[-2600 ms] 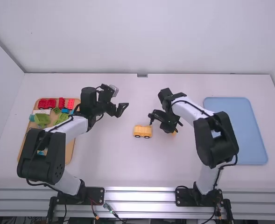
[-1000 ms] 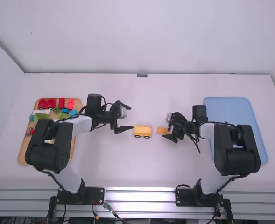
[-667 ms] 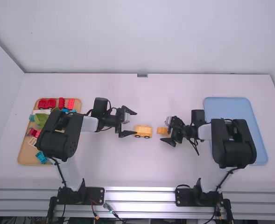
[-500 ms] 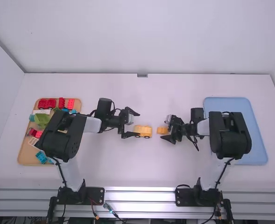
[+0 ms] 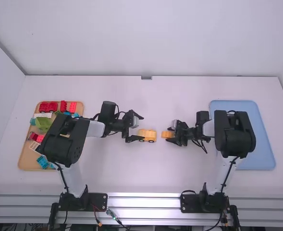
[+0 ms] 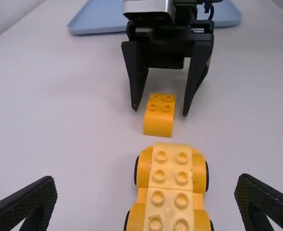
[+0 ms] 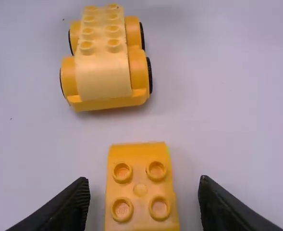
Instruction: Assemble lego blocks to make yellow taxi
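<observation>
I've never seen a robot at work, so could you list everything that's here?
table: one, white, under everything
tan tray: one, tan, on the left
red blocks: several, red, in the tan tray
green blocks: several, green, same tray
blue blocks: several, blue, same tray
white pieces: at least two, white, same tray
blue tray: one, light blue, on the right
car: one, yellow, mid-table
small block: one, orange-yellow, right of the car
rail: one, silver, near edge
arms: two, white and black, left and right
left gripper: one, black, open, at the car
right gripper: one, black, open around the small block
</observation>
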